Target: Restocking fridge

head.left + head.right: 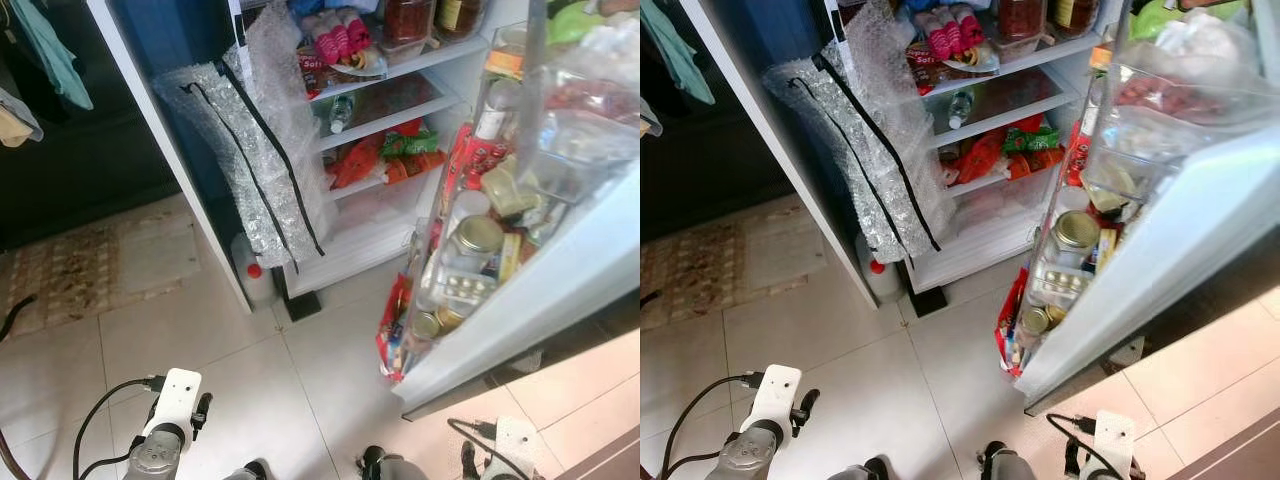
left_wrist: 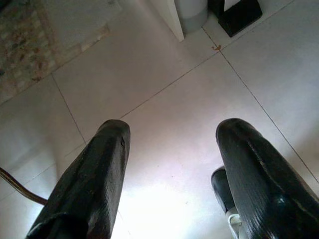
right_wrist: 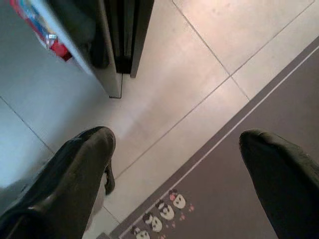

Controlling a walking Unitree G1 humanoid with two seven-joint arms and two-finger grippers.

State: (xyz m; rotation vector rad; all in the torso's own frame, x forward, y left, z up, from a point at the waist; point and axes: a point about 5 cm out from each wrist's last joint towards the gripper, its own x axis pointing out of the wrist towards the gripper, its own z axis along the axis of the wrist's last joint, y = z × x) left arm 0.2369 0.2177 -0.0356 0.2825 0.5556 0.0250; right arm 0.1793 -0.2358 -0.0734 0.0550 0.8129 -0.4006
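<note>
Grippers hang low over the tiles, both empty. The left gripper (image 2: 172, 169) has its fingers spread wide above bare floor (image 2: 164, 99); the right gripper (image 3: 182, 174) is just as wide, over the seam between tile and a dark mat (image 3: 259, 99). Ahead stands the fridge (image 1: 385, 130), its door (image 1: 520, 290) swung out toward the right arm, racks crammed with jars and packets. Bubble wrap (image 1: 255, 150) droops over the left of the shelves.

No item to stock can be seen in either grip or on the floor, so the step in hand is probably pushing the door shut with the right arm. Approaching, keep the right arm clear of the door's edge and lift the wrap aside before the door shuts. The top shelves are cut off, and the door's contents blur together.
</note>
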